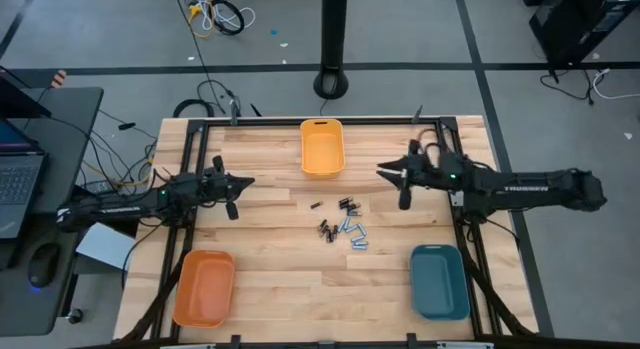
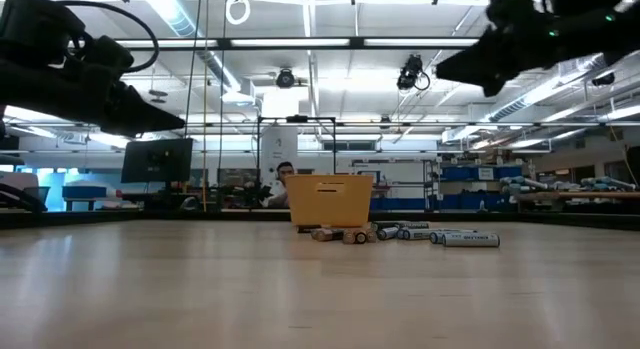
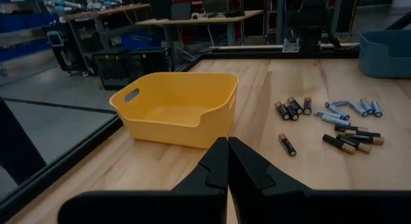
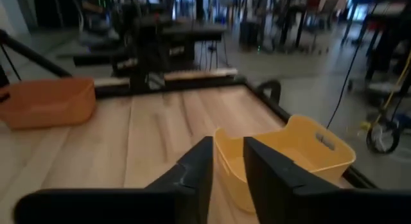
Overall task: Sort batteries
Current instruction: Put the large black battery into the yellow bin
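Observation:
The batteries (image 1: 341, 225) lie loose on the wooden table's middle, some dark, some pale silvery-blue. They also show in the low view (image 2: 405, 232) and the left wrist view (image 3: 331, 121). My left gripper (image 1: 248, 181) hovers above the table to their left, fingers shut and empty (image 3: 227, 142). My right gripper (image 1: 382, 170) hovers to their right and a little farther back. It is open by a small gap and empty (image 4: 228, 147). Both are well above the table in the low view.
A yellow bin (image 1: 322, 146) stands at the far middle edge, just beyond the batteries. An orange bin (image 1: 204, 287) stands at the near left and a teal bin (image 1: 438, 280) at the near right. Bare wood lies between the bins and the batteries.

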Robot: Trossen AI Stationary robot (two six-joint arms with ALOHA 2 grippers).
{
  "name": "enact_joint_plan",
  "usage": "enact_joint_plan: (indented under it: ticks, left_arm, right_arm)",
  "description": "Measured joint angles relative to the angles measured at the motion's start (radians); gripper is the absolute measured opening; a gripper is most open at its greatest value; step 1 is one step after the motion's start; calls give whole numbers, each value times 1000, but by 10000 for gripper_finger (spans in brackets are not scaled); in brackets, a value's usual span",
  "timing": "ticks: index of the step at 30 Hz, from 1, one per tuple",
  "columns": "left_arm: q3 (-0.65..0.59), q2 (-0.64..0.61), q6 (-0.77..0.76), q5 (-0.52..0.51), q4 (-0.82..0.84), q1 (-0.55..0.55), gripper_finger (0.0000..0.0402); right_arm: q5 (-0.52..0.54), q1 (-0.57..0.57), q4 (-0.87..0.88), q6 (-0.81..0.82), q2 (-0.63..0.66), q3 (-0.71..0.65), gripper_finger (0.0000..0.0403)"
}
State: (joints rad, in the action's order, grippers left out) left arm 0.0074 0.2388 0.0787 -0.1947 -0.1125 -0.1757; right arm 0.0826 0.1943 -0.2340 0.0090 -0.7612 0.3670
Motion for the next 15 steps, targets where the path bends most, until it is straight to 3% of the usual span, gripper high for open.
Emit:
enact_joint_plan:
  ticks: [8, 15]
  left_arm:
    - [0, 17, -2, -1, -23, 0, 12]
    - [0, 17, -35, -2, -21, 0, 12]
  right_arm:
    - [-79, -23, 254, 105, -274, 208, 191]
    - [-111, -88, 305, 122, -466, 251, 243]
